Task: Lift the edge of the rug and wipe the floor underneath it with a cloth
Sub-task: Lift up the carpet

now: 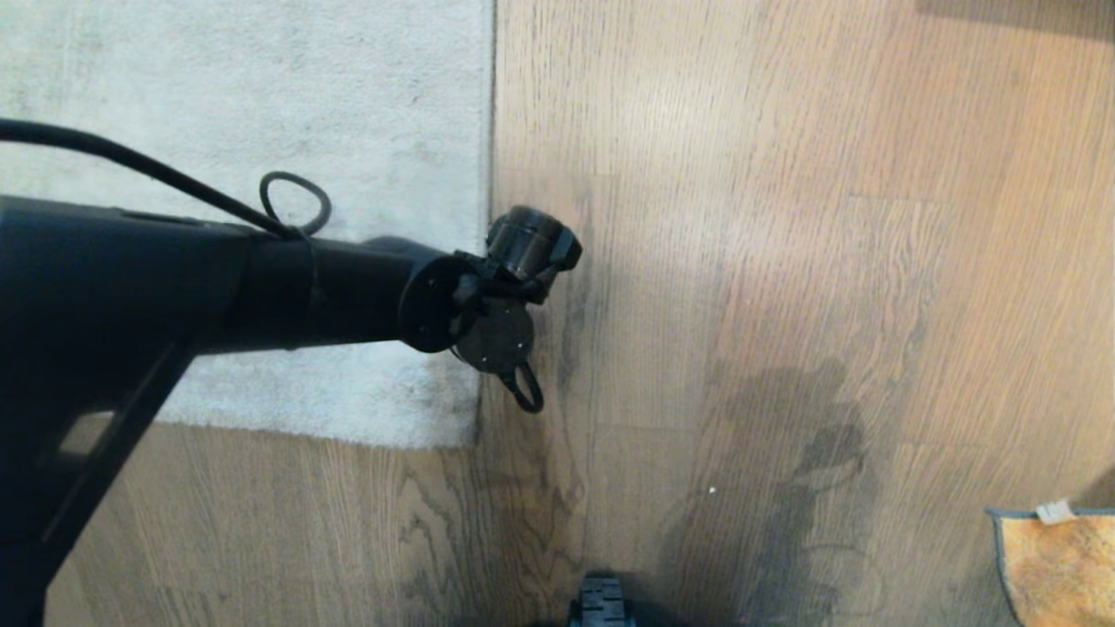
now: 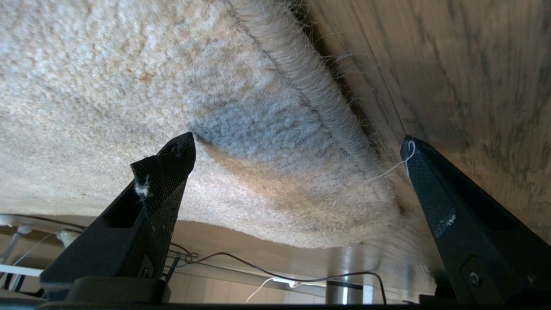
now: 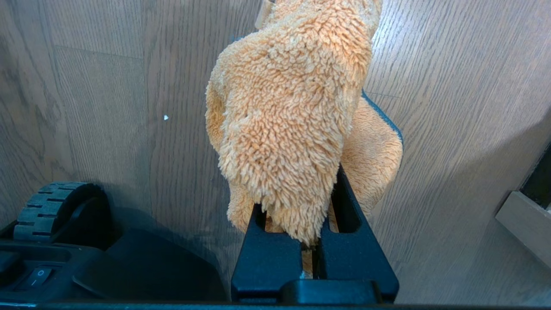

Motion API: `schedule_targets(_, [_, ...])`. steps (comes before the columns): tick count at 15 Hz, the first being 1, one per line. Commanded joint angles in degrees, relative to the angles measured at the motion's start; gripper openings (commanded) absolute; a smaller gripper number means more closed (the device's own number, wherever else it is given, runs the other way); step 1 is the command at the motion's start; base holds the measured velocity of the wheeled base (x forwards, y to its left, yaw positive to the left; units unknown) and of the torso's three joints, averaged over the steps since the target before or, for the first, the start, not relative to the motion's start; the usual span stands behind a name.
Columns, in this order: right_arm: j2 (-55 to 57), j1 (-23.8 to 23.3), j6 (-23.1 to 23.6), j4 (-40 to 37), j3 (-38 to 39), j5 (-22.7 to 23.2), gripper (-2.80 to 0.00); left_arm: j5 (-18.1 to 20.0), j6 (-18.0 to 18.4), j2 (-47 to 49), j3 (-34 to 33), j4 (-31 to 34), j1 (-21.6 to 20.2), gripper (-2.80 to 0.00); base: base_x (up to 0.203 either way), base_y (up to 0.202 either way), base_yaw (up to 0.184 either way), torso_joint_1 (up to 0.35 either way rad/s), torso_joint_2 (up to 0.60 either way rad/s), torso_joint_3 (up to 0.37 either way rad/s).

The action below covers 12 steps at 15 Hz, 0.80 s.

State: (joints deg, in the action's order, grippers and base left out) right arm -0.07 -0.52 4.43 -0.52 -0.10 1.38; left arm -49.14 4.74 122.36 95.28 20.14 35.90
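The pale grey rug (image 1: 261,104) lies flat at the upper left, its rug edge (image 1: 488,174) running straight down to a square corner (image 1: 475,440). My left arm's wrist (image 1: 505,305) hovers over that border. My left gripper (image 2: 297,142) is open wide, straddling the rug edge (image 2: 327,125): one finger (image 2: 168,181) is over the pile, the other (image 2: 434,189) over the floor (image 2: 473,86). My right gripper (image 3: 303,202) is shut on the orange fuzzy cloth (image 3: 292,107), held well above the floor (image 3: 107,107). The cloth (image 1: 1058,566) shows at the lower right.
The robot base's treaded wheel (image 1: 601,601) (image 3: 56,206) sits at the near edge. A dark shadow patch (image 1: 801,453) and a white speck (image 1: 712,491) mark the planks. A furniture edge (image 3: 525,219) stands beside the right gripper. Cables and a metal post (image 2: 344,280) lie beyond the rug.
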Motion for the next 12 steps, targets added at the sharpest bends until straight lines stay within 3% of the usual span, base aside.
schedule_targets(1, [0.1, 0.0, 0.1, 0.0, 0.0, 0.0, -2.80, -0.7, 0.2, 0.2, -0.1, 0.3, -1.4, 0.00, 0.000, 0.000, 0.000, 0.000, 0.00, 0.000])
schedule_targets(12, [0.1, 0.0, 0.1, 0.0, 0.0, 0.0, -2.80, -0.9, 3.8, -4.2, -2.2, 0.7, -3.5, 0.00, 0.000, 0.000, 0.000, 0.000, 0.00, 0.000])
